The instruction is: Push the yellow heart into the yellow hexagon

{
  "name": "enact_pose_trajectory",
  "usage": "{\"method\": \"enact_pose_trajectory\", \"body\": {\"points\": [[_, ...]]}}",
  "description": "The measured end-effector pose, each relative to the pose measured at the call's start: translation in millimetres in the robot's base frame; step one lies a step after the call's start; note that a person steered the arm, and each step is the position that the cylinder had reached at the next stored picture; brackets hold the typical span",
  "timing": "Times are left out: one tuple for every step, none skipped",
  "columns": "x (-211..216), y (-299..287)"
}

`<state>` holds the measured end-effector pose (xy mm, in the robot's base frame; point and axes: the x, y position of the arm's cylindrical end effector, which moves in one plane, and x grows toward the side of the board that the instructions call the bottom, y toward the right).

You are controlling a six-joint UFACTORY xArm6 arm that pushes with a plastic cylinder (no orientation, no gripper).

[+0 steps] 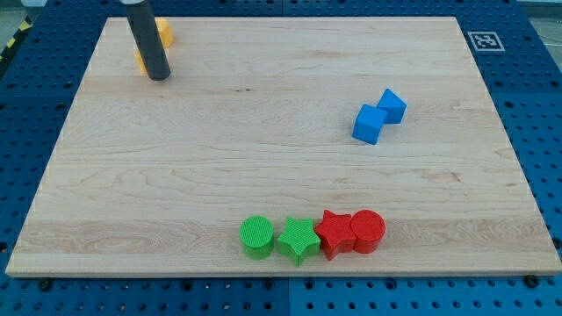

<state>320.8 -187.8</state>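
My tip [159,77] stands at the far left corner of the board [263,132], resting on the wood; there are no fingers to report on, only a plain dark rod with nothing gripped. Two yellow pieces sit right against the rod and are largely hidden by it: one shows at the rod's right, farther back [164,33], and a sliver of the other shows at its left, lower down [140,62]. Which of these is the yellow heart and which the yellow hexagon cannot be told, as neither outline is clear. They appear close together, possibly touching behind the rod, so the task is judged near completion or done. To finish the step well, any remaining push should be short and slow, aimed through the middle of the nearer piece toward the other, so it does not spin off sideways. Both pieces lie near the far edge of the board, so a hard push away from the viewer risks sending one off. Well apart, at the right, a blue cube and a blue triangle touch each other. Along the near edge runs a row: green cylinder [256,238], green star [299,240], red star [335,233], red cylinder [368,231]. None of these obstruct the work.
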Motion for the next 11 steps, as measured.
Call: {"method": "enact_pose_trajectory", "body": {"points": [[-16,0],[-15,0],[15,-11],[10,-38],[-9,-36],[-18,-33],[-19,-33],[-6,-27],[36,30],[87,101],[139,179]]}}
